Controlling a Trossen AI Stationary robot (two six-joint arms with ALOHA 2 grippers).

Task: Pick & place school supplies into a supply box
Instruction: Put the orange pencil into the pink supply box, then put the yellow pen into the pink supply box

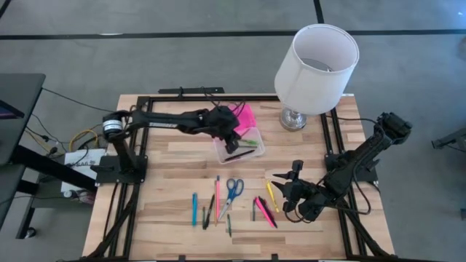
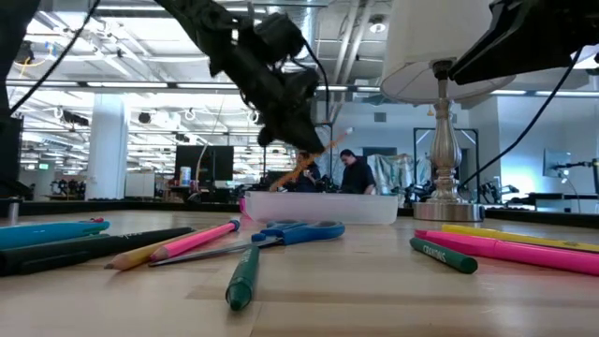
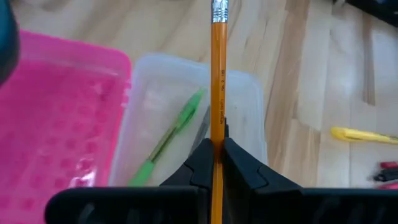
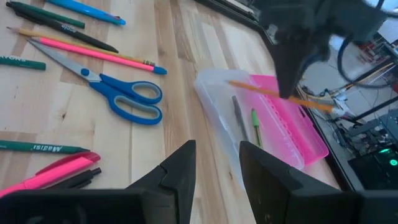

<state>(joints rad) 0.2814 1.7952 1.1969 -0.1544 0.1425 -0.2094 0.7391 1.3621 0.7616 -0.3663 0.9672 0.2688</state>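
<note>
Orange pencil [image 3: 217,93] pinched tight in the left end effector [image 1: 231,138], hanging just above the clear supply box [image 1: 239,148] at the far middle of the surface [image 1: 167,175]. Green pen [image 3: 171,134] and a dark one already inside. Step in hand: dropping the pencil in. Next: lower a little, then let go. Right end effector [image 4: 214,165] open, holding nothing, waiting near the right side by the scissors [image 1: 233,189] and other pens.

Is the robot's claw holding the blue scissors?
No, the left claw is shut on an orange pencil above the clear box, while the blue scissors lie on the table.
</note>
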